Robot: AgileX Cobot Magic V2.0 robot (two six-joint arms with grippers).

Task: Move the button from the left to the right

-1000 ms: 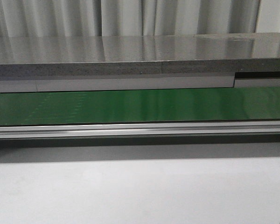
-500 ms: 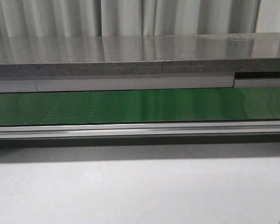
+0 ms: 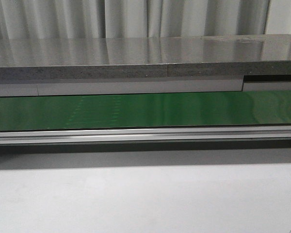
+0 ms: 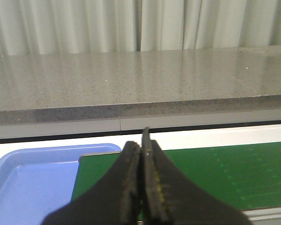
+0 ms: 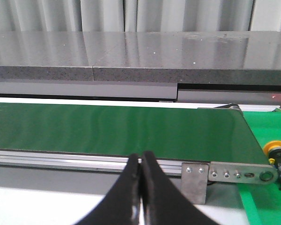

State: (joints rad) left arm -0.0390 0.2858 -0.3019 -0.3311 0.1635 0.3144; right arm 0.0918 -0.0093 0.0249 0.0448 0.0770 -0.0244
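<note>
The button (image 5: 277, 148), with a yellow-orange cap on a black body, shows only in the right wrist view. It stands on a green mat (image 5: 264, 204) just past the end of the green conveyor belt (image 5: 117, 124). My right gripper (image 5: 141, 158) is shut and empty, in front of the belt's near rail and well away from the button. My left gripper (image 4: 143, 143) is shut and empty, above the other end of the belt (image 4: 215, 173). Neither gripper nor the button shows in the front view.
A blue tray (image 4: 33, 183) lies beside the belt's end in the left wrist view. The belt (image 3: 145, 110) runs across the front view with a metal rail (image 3: 145, 135) in front and a grey stone ledge (image 3: 145, 58) behind. A metal bracket (image 5: 234, 174) caps the belt's end.
Faint pale marks on the belt's surface have shifted to the right in the front view. Nothing else has moved there.
</note>
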